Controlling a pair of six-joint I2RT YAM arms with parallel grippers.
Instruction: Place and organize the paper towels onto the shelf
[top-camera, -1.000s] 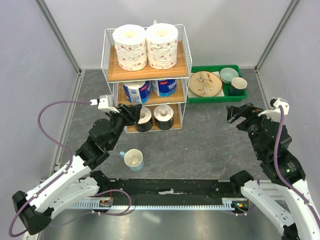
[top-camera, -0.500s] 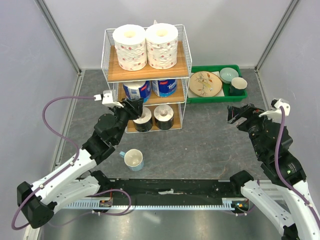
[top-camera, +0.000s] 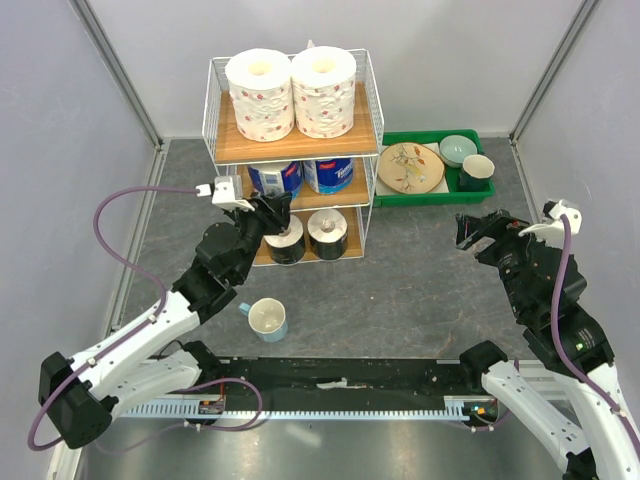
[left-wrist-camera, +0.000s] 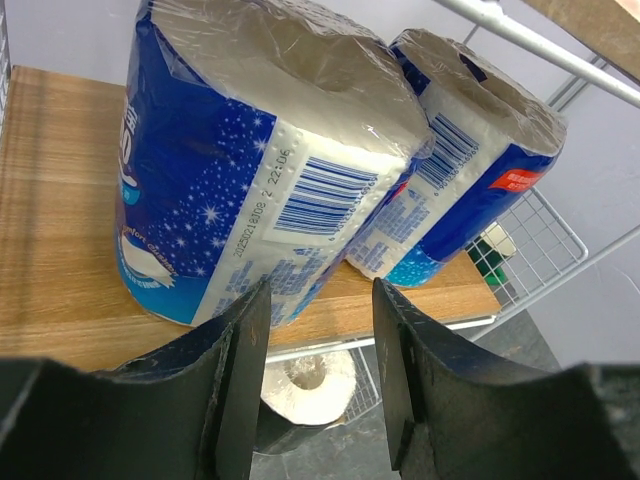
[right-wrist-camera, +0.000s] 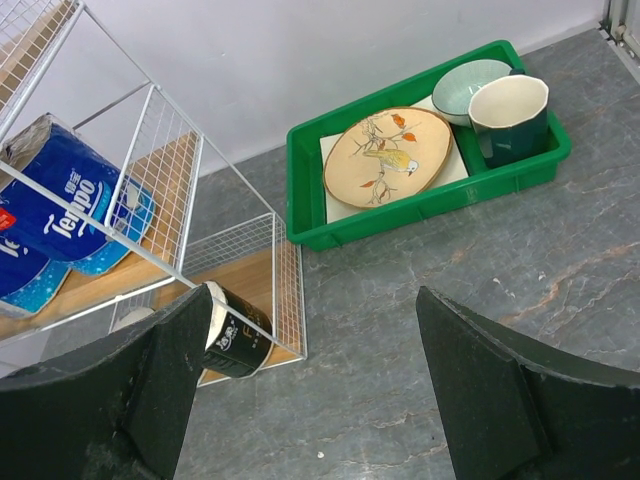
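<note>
All six rolls (top-camera: 260, 95) sit on the shelf (top-camera: 232, 148), two per tier. Left gripper (left-wrist-camera: 320, 295) hangs spread and empty just before a blue roll (left-wrist-camera: 250, 170) (light, squashy, slick wrap, so pinch the sides gently). The blue pair seem to touch. Right gripper (right-wrist-camera: 310, 330) is spread too, well away. Smooth boards (left-wrist-camera: 60, 230), tight headroom.

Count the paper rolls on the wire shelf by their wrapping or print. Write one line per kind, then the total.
Red-speckled large rolls: 2
Blue-wrapped rolls: 2
Dark-wrapped small rolls: 2
Total: 6
</note>
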